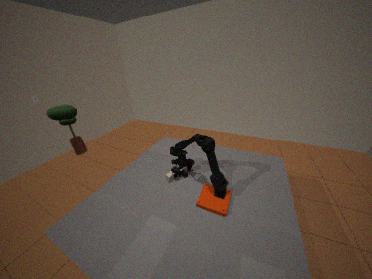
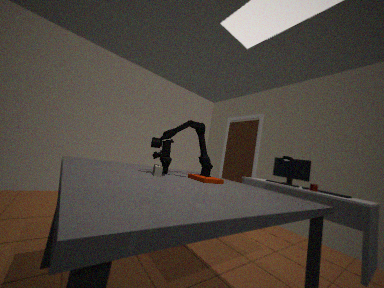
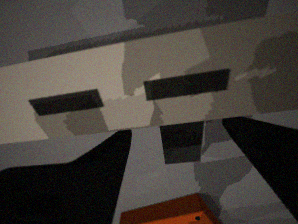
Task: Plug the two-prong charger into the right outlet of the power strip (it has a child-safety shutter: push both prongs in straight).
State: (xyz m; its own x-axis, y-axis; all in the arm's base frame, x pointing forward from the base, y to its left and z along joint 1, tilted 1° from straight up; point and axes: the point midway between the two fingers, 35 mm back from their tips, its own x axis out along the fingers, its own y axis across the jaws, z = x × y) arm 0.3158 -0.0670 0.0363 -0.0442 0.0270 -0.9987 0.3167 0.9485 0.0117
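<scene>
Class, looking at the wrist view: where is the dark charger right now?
The charger sits mid-frame between the open jaws, untouched by either, directly below the power strip's right-hand slot, with the orange base plate below it.

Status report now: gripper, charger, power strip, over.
Gripper open, holds nothing. Charger stands free between the fingers, below the power strip; seating cannot tell. No obstacle seen.

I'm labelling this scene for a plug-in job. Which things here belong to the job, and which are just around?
Job:
power strip with its slots
charger, dark block below the right-hand slot
gripper, fingers wide apart, holding nothing

Just around:
potted plant
monitor on the side desk
door
</scene>
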